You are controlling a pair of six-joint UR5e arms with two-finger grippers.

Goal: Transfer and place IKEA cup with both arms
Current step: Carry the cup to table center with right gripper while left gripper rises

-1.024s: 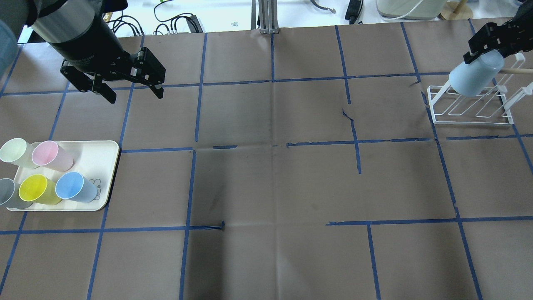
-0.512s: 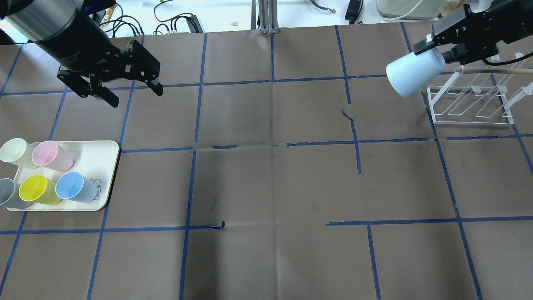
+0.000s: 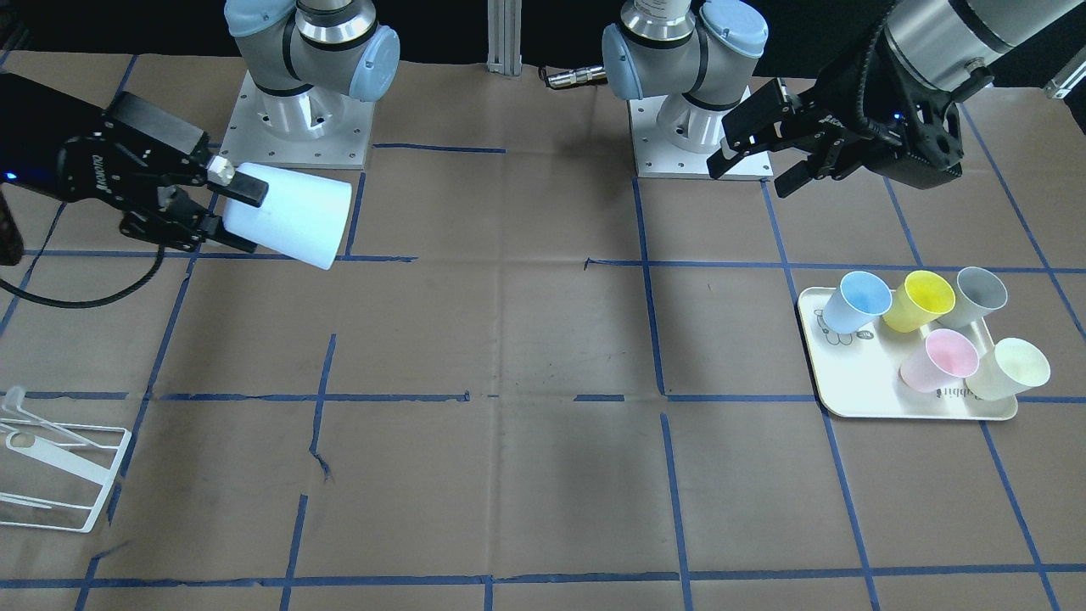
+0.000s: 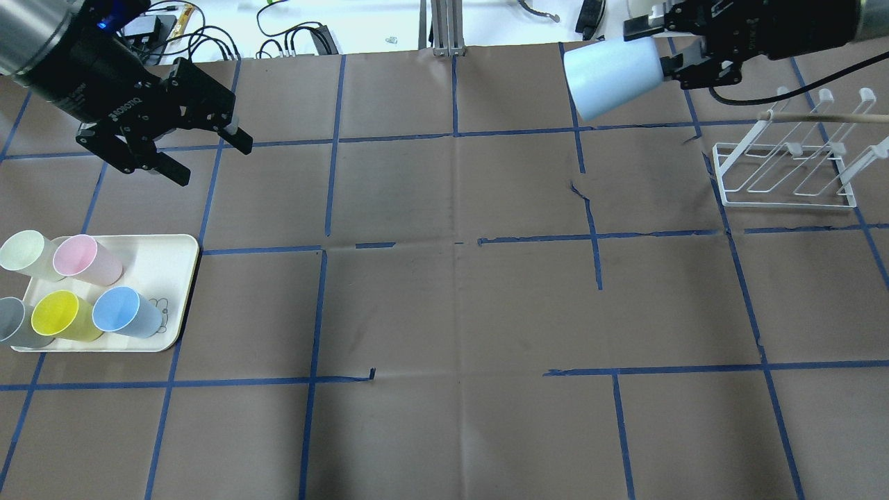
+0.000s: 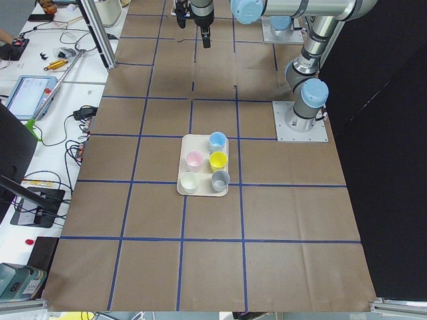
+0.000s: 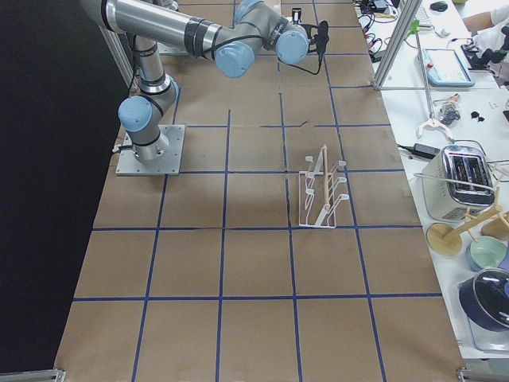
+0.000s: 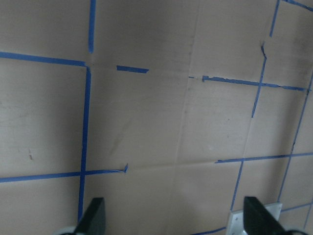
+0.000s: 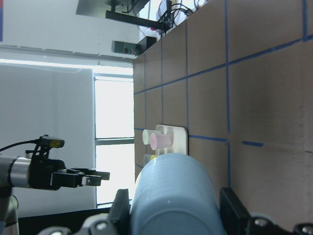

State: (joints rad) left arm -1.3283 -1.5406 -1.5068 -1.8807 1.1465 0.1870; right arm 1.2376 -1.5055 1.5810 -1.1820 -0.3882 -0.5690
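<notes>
Up at the far right of the table [image 4: 458, 298], the right gripper [image 4: 656, 47] pinches the pale-blue cup [image 4: 611, 68] between its two fingers. The cup is in the air, clear of the brown paper, and lies on its side with its wider end pointing away from the gripper, toward the middle of the table. The right wrist view shows a black finger pressed against each side of the cup.

The white wire rack [image 4: 785, 180] stands on the table to the right of the cup and a little nearer, apart from it, with a thin wooden stick [image 4: 826, 118] sticking out above its frame.

On the far left, the left gripper [image 4: 208, 160] hangs above the table with its fingers spread wide; its wrist view shows only taped paper between them.

Nearer on the left sits a cream tray [image 4: 163, 271], well apart from that gripper. Five cups stand on it: a blue one [image 4: 125, 312] beside a yellow one [image 4: 62, 316] and a grey one [image 4: 10, 323] in the near row, then a pink one [image 4: 83, 258] and a pale greenish one [image 4: 26, 253] behind them.
</notes>
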